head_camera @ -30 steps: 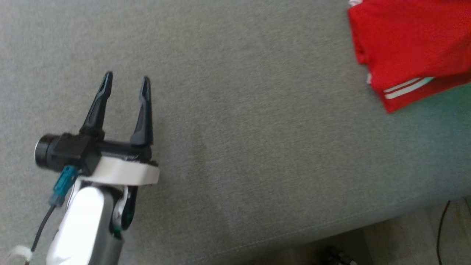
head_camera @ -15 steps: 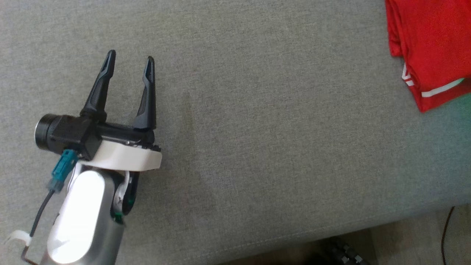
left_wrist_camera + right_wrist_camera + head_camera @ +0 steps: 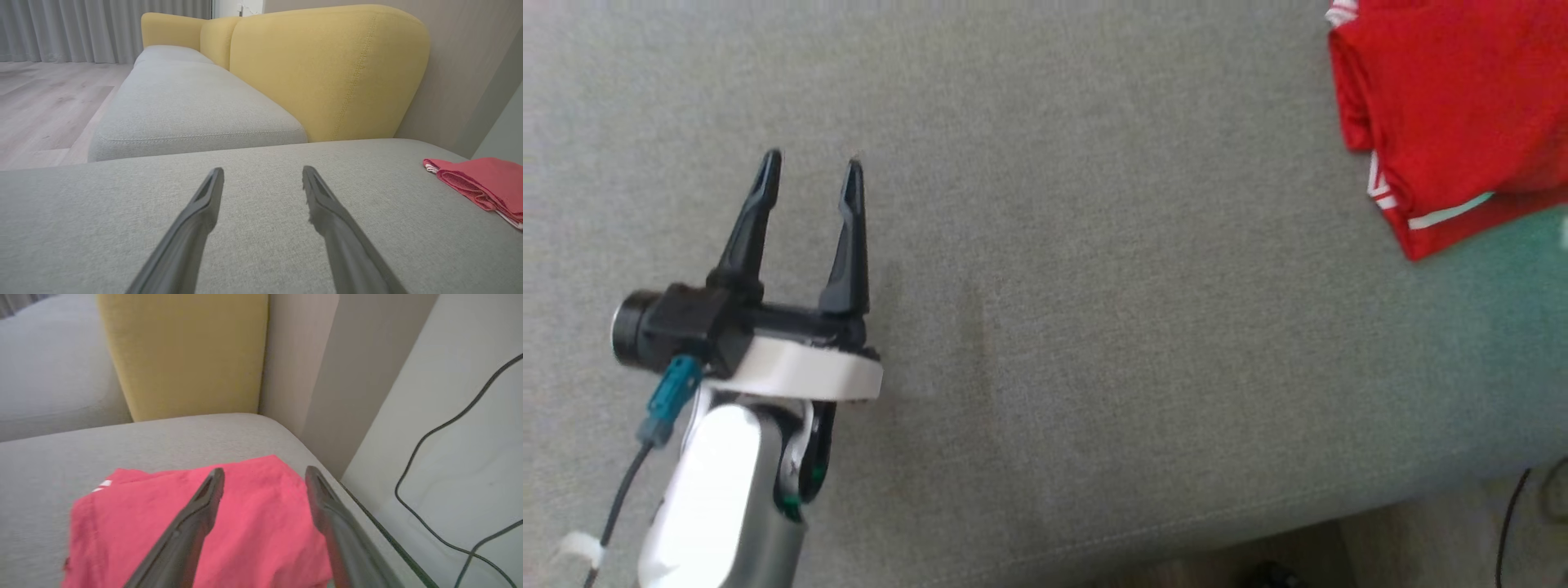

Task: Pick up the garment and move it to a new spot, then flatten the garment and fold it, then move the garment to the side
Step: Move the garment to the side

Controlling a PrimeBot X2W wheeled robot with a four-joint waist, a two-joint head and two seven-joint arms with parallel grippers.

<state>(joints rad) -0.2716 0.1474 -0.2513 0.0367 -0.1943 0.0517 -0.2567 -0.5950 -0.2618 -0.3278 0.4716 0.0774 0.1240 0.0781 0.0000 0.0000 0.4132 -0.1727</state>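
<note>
The garment (image 3: 1462,106) is red with white stripes and lies folded at the right end of the grey seat cushion (image 3: 1094,286). In the left wrist view the garment (image 3: 486,185) lies far off to the right, and my left gripper (image 3: 263,177) is open over bare cushion. From the head, my left gripper (image 3: 810,167) hovers at the left, jaws apart and empty. My right gripper (image 3: 265,475) stands open just above the garment (image 3: 249,522), with nothing held between its fingers.
Yellow back cushions (image 3: 322,69) rise behind the seat. A second grey seat (image 3: 184,106) extends away past my left gripper. A wall and a pale panel with a black cable (image 3: 445,428) stand right of the garment. Wooden floor (image 3: 1421,531) shows below the cushion's front edge.
The garment shifted right, then partly back. My left gripper stays open in the same place on the cushion.
</note>
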